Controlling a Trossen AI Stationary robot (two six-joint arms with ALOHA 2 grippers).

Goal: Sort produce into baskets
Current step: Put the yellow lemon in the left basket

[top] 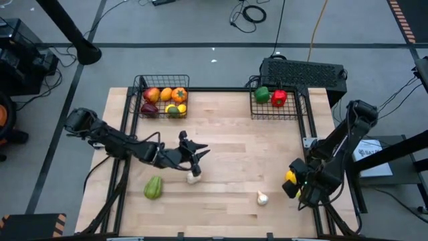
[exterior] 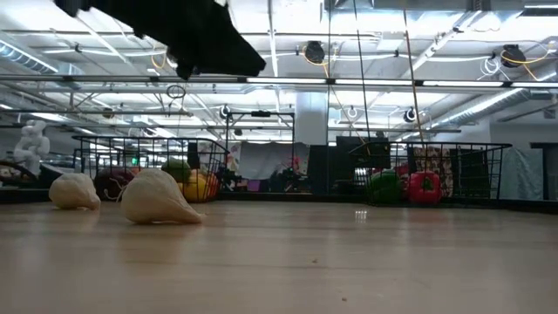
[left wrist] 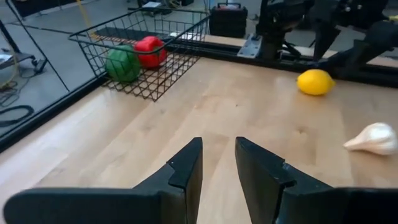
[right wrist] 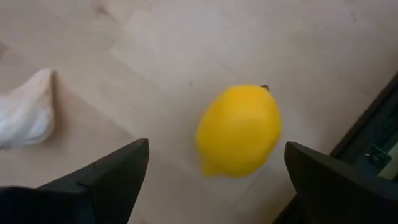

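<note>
Two garlic bulbs sit closest to the low camera on the wooden table [top: 234,147]: the nearer garlic bulb [exterior: 157,198] with the left arm dark above it, and a second garlic bulb [exterior: 74,191] farther back.

Seen from above, going left to right, a green squash [top: 153,188] lies alone near the table's front left. Beside it the left gripper [top: 195,152] hovers over the nearer bulb [top: 193,177], its fingers [left wrist: 186,171] empty with only a narrow slot between them. Behind, at the far edge, the left basket [top: 161,100] holds an apple [top: 152,94], two oranges, a dark red piece, a dark green one and two yellow ones.

Farther right, a third bulb [top: 262,198] rests near the front edge. The right basket [top: 276,102] at the far right corner contains a green pepper [top: 262,94] and a red pepper [top: 279,98], touching each other.

At the table's right edge the right gripper [top: 291,181] is lowered around a lemon [right wrist: 239,129]; its fingers [right wrist: 106,174] are spread wide on either side without touching it, and the fruit lies on the wood.
</note>
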